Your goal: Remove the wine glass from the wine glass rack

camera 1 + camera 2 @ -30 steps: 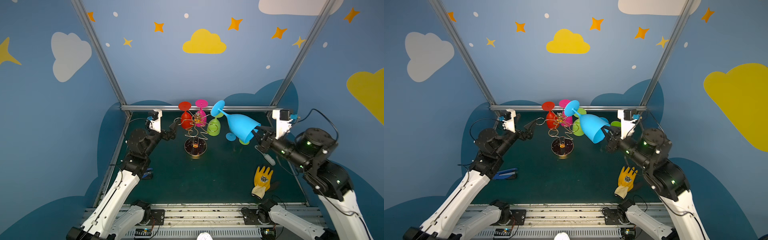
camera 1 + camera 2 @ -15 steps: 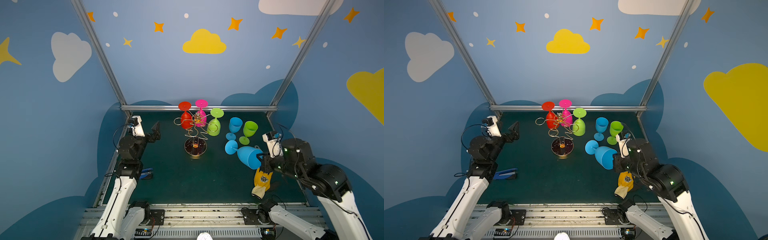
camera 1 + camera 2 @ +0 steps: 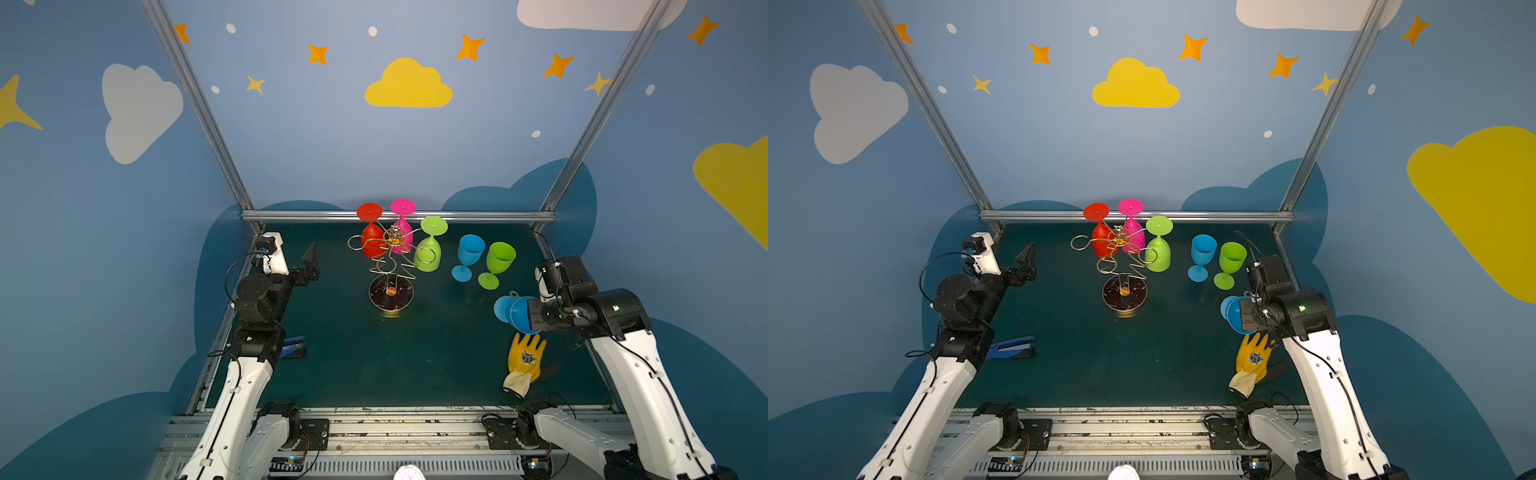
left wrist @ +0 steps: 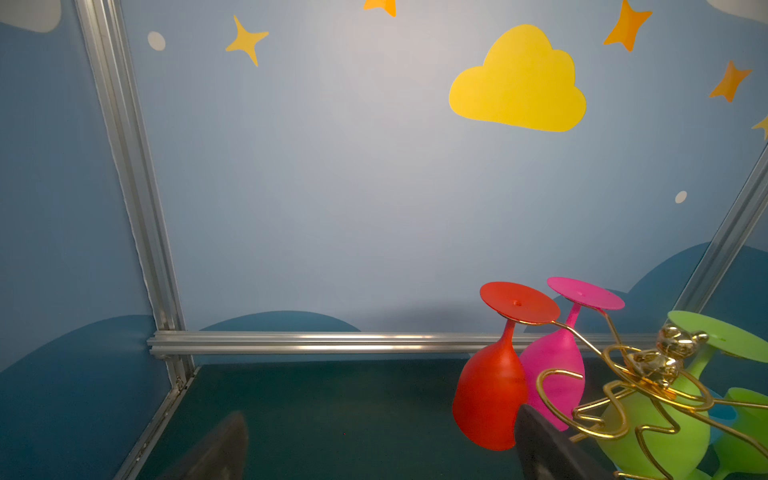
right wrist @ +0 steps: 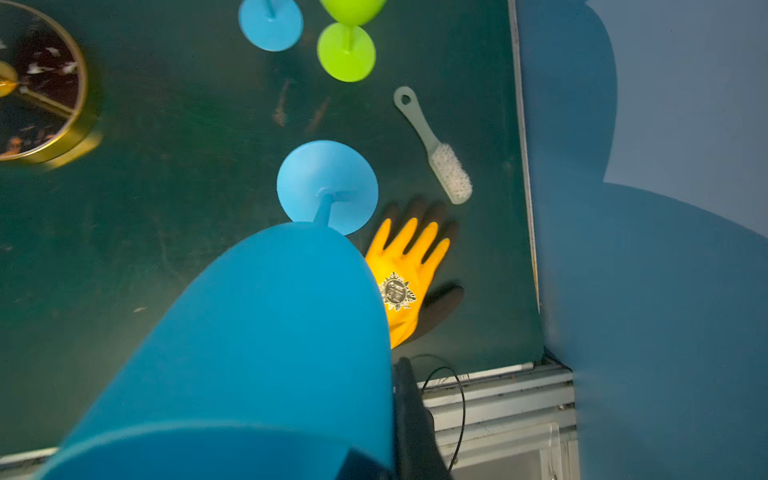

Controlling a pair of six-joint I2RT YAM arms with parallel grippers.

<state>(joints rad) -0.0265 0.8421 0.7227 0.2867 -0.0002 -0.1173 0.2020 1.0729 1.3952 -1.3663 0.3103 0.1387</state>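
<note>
Blue glass has swung down to the bench's 3 o'clock, right claw clenched on its bowl, left claw released; looks like light, slick plastic.

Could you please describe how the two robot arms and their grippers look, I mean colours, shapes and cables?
Both arms, left arm and right arm, have white links and black cylindrical joints. Thin black cables loop along them. A small green light glows on the right one. The left gripper has black, wedge-shaped fingers; the right gripper is black too.
</note>
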